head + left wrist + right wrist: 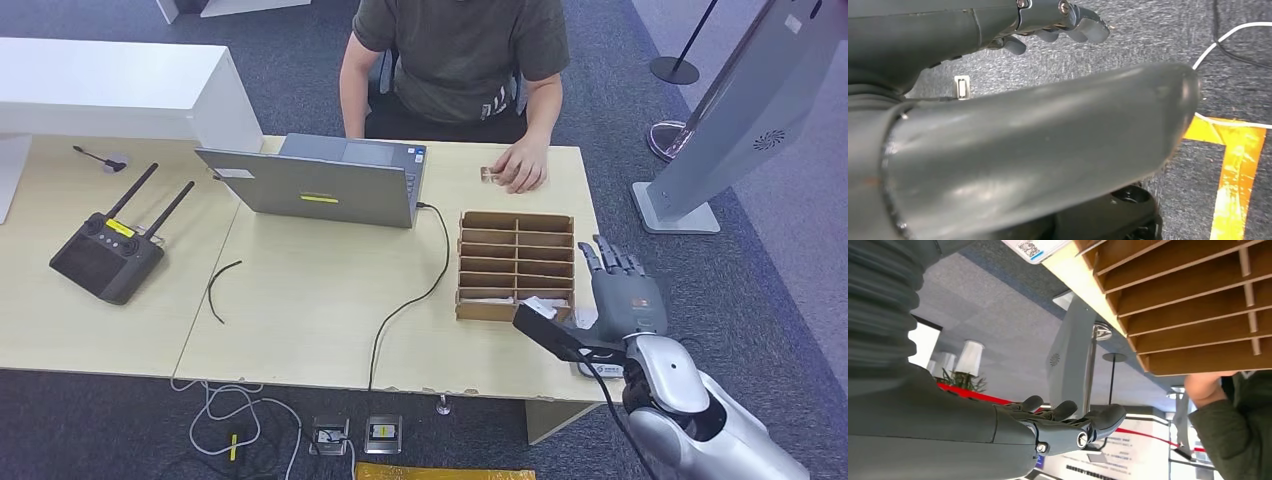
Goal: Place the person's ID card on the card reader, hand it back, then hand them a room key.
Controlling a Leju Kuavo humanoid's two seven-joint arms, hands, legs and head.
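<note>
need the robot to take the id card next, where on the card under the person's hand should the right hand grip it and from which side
The card lies flat on the table, its right part under the person's hand, so only its left end is free. Flat, it offers no raised edge; better once the person lifts it. Then the right hand, open beside the wooden organizer, could probably pinch that free end, reaching forward past the organizer.

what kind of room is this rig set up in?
Probably a mock hotel front desk in a lab or lobby: a person sits across a wooden table holding a slotted card organizer, beside a laptop and a drone-style controller. Stanchions stand on grey carpet.
</note>
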